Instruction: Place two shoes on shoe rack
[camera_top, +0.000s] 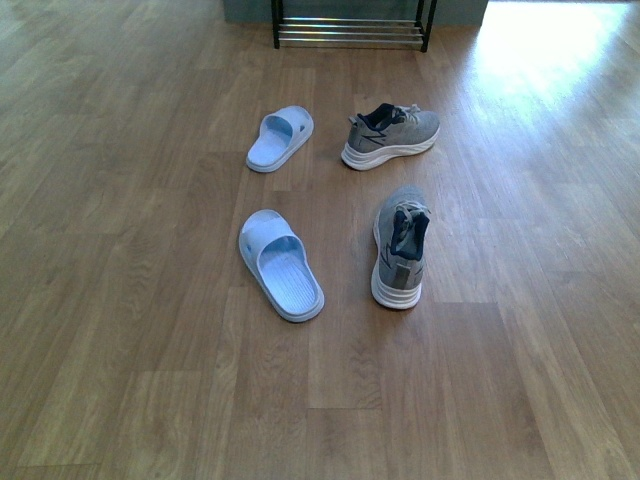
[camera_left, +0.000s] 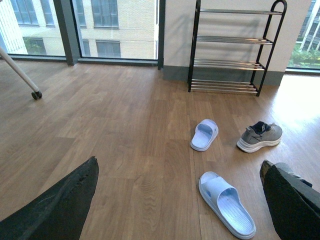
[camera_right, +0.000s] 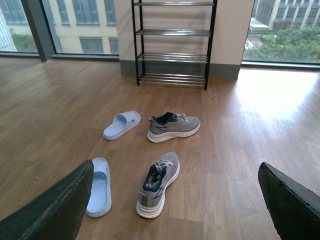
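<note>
Two grey sneakers and two pale blue slides lie on the wood floor. The near sneaker (camera_top: 400, 248) points away from me; it also shows in the right wrist view (camera_right: 159, 184). The far sneaker (camera_top: 391, 136) lies sideways and shows again in the wrist views (camera_right: 173, 127) (camera_left: 259, 136). The near slide (camera_top: 281, 264) (camera_left: 226, 203) lies left of the near sneaker, and the far slide (camera_top: 280, 138) (camera_left: 204, 134) lies beyond it. The shoe rack (camera_top: 352, 30) (camera_left: 231, 47) (camera_right: 173, 42) stands against the far wall, its shelves bare. My left gripper (camera_left: 182, 210) and right gripper (camera_right: 175, 205) are open and empty, above the floor.
A white caster leg (camera_left: 22, 75) stands at the far left in the left wrist view. Large windows (camera_left: 115, 27) line the back wall. Bright sunlight falls on the floor at the far right (camera_top: 560, 50).
</note>
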